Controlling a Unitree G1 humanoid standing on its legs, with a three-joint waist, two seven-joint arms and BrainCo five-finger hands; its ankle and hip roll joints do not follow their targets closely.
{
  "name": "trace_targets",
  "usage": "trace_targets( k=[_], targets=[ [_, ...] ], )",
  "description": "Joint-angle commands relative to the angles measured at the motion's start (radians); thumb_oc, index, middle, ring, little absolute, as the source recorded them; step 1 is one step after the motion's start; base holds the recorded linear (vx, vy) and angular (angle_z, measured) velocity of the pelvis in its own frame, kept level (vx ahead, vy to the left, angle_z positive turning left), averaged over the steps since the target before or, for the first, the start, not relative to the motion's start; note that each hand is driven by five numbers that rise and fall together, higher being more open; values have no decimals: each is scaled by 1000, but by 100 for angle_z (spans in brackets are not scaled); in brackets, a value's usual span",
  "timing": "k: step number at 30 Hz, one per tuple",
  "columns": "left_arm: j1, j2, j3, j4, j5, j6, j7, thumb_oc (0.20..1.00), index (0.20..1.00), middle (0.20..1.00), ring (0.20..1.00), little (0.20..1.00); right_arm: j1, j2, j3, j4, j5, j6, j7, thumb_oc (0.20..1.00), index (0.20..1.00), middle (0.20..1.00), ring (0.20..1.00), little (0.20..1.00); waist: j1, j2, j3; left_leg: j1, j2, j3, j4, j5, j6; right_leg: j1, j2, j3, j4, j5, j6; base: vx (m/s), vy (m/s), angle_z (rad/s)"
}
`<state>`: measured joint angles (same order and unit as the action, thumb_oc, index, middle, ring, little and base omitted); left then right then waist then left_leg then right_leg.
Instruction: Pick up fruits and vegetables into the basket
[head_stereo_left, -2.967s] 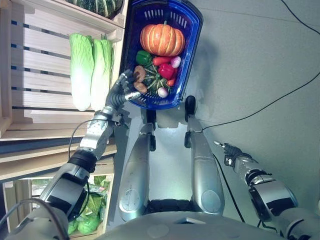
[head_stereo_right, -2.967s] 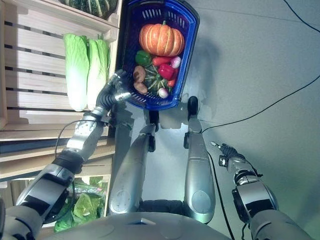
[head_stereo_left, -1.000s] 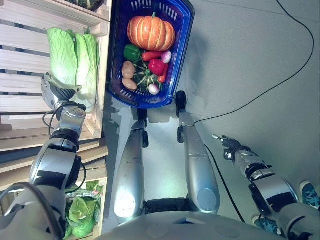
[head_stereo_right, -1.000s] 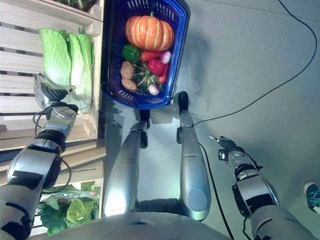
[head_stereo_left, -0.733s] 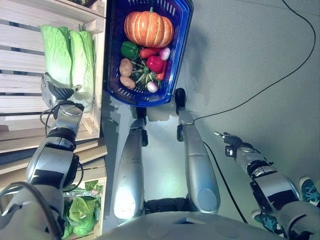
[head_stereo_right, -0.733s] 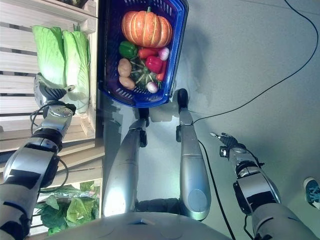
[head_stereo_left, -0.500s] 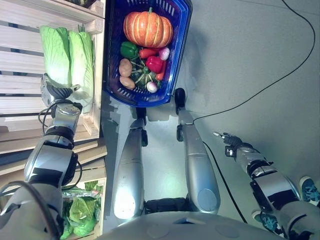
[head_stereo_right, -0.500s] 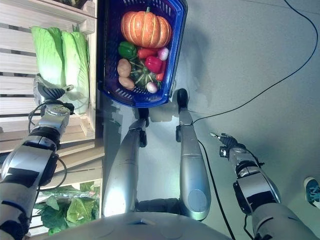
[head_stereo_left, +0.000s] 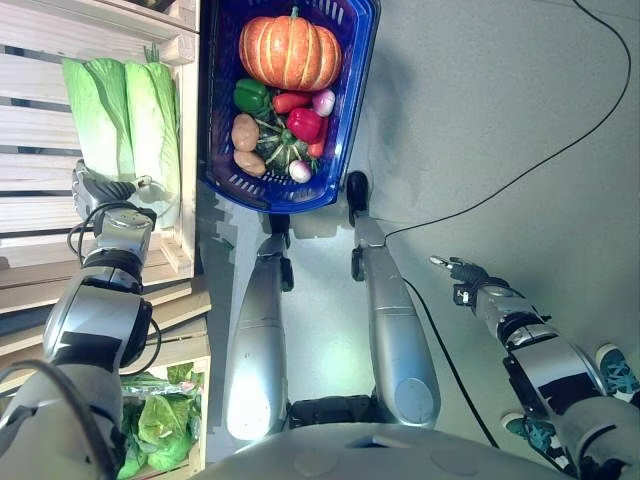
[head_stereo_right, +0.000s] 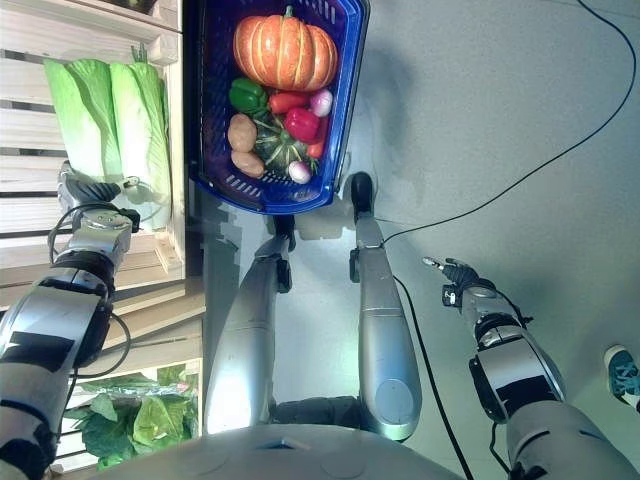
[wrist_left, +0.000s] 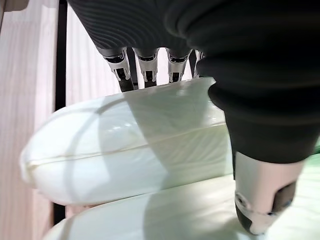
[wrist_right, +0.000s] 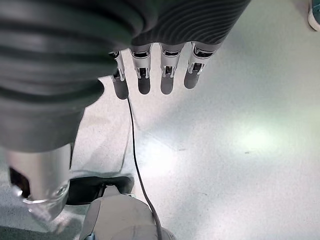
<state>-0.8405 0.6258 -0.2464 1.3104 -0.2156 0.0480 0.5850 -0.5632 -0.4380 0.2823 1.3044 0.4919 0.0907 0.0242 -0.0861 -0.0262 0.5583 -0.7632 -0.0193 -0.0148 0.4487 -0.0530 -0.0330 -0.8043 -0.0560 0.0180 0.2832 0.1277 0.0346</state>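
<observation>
Left wrist view: left hand fingers spread open over a cabbage beside the blue basket

1. A slatted wooden shelf is seen on the left, with two napa cabbages laid side by side directly on it.
2. A blue basket of produce is set on the grey floor, just beside the shelf.
</observation>
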Motion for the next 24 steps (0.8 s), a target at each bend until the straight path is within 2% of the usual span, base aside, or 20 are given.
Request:
trace_targets(
  k=[1, 14, 15, 16, 17, 24],
  targets=[
    [53, -7, 26, 73, 6, 45, 37, 1000, 1000, 1000, 1000, 1000, 68, -38, 28, 2, 29, 21, -4, 1000, 1000, 1000, 1000, 1000, 19, -1, -38, -23, -19, -5, -77, 61, -12, 16, 53, -55, 107, -170, -8, 0, 0, 0],
    [46, -16, 2, 56, 35, 64, 19, 1000, 1000, 1000, 1000, 1000, 55, -41, 37, 4, 39, 22, -5, 1000, 1000, 1000, 1000, 1000, 18, 4, -38, -27, -23, -7, -85, 64, -11, 9, 54, -52, 97, -164, -7, 0, 0, 0],
    [45, -16, -1, 55, 43, 62, 13, 931, 931, 931, 931, 931, 56, -42, 37, 4, 38, 21, -4, 1000, 1000, 1000, 1000, 1000, 18, 4, -38, -28, -23, -6, -86, 64, -10, 8, 54, -53, 97, -164, -7, 0, 0, 0],
    [44, -16, -7, 53, 50, 65, 3, 523, 523, 523, 523, 523, 56, -43, 36, 3, 38, 21, -3, 1000, 1000, 1000, 1000, 1000, 18, 4, -38, -29, -23, -6, -85, 64, -10, 7, 54, -54, 97, -163, -7, 0, 0, 0],
    [46, -17, -12, 50, 53, 60, -3, 200, 200, 200, 200, 200, 54, -43, 37, 2, 39, 21, -5, 1000, 1000, 1000, 1000, 1000, 18, 5, -38, -29, -24, -6, -88, 66, -10, 8, 54, -54, 95, -162, -6, 0, 0, 0],
    [54, -21, -32, 30, 53, 34, -61, 200, 200, 200, 200, 200, 56, -51, 35, -2, 40, 18, -3, 1000, 1000, 1000, 1000, 1000, 17, 8, -38, -32, -23, -4, -92, 70, -11, 5, 54, -55, 91, -159, -5, 0, 0, 0]
  ],
)
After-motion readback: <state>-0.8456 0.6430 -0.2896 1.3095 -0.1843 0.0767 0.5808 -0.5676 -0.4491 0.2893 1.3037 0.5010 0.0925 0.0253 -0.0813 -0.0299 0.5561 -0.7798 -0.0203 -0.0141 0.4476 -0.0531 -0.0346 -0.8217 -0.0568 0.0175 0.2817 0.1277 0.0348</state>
